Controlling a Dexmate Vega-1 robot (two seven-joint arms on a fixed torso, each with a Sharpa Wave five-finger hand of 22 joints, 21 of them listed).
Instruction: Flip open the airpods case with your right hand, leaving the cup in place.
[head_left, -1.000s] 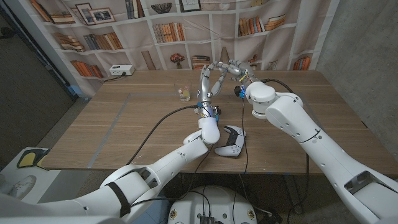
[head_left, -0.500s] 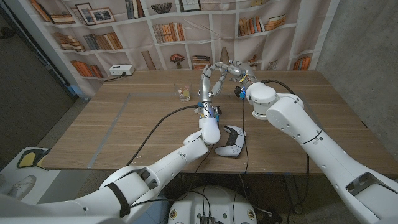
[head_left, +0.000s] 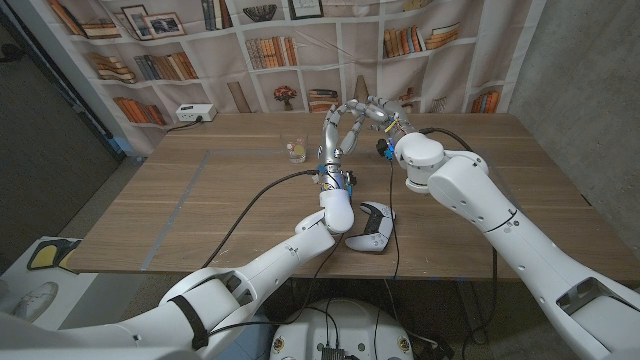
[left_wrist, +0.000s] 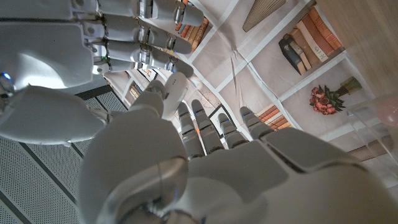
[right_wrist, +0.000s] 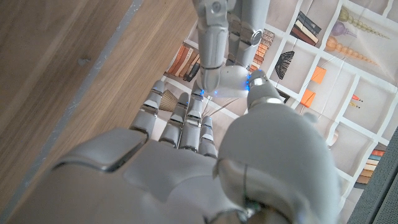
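Fingers (head_left: 345, 112) of 2 hands meet above the table (head_left: 200, 190); grasp unclear; 1 cup (head_left: 294, 150), 1 controller (head_left: 372, 228).

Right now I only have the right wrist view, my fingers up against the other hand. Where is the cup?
Observer: The glass cup stands upright on the table, to the robot's left of both raised hands and apart from them.
Operator: Anything near the table's front edge?
Observer: A white game controller lies there, beside the left forearm.
Operator: Where do the hands meet?
Observer: The left hand and right hand meet over the table's far middle.
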